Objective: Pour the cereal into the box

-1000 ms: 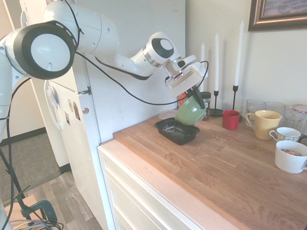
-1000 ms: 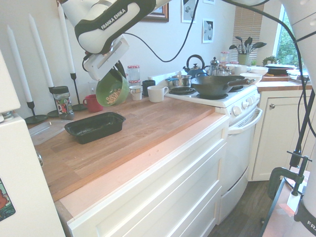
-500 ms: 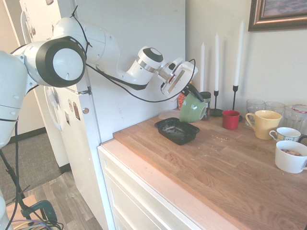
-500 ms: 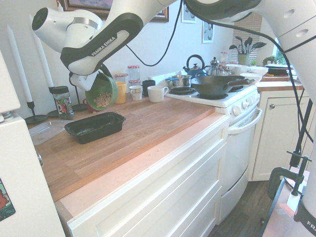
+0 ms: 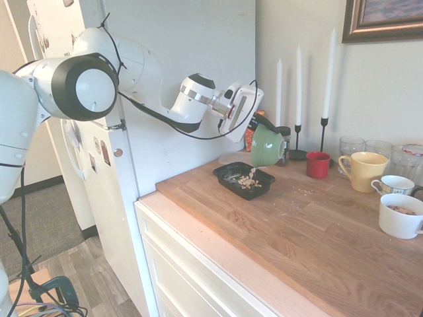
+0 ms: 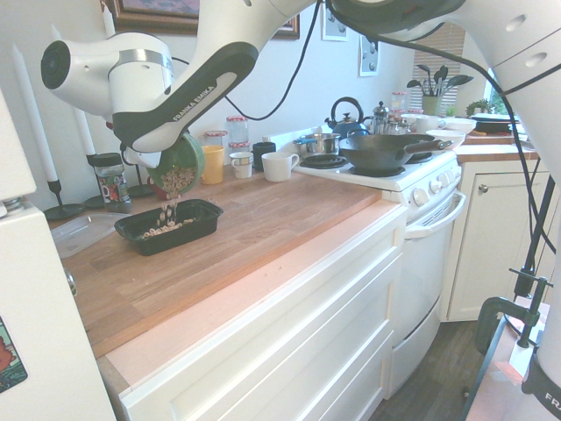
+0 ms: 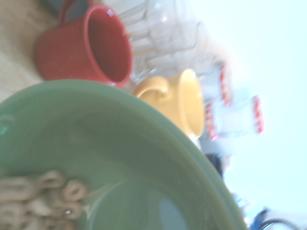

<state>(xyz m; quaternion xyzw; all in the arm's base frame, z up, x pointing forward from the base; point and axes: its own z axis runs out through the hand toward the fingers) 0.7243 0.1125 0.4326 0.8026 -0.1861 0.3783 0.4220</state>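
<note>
the gripper (image 5: 259, 123) is closed on the bowl (image 5: 267, 146), tipped over the box (image 5: 232, 173) on the counter (image 5: 317, 224). cereal (image 6: 169, 209) falls in; better tilt slowly, rim above the box.

Worktop: we see a long wooden butcher-block counter (image 5: 317, 224) on white cabinets.
Candles: three tall white taper candles (image 5: 328, 66) in black holders stand at the wall, at twelve o'clock on the counter.
Red cup: a small red mug (image 5: 318, 164) sits near the candle bases.
Yellow cup: a wide yellow ceramic mug (image 5: 364, 170) is at three o'clock from the red mug.
White cups: two white mugs (image 5: 400, 214) stand at the counter's three o'clock end.
Stove: a white range (image 6: 412, 189) carries a dark wok (image 6: 379, 149) and a black kettle (image 6: 346, 116).
</note>
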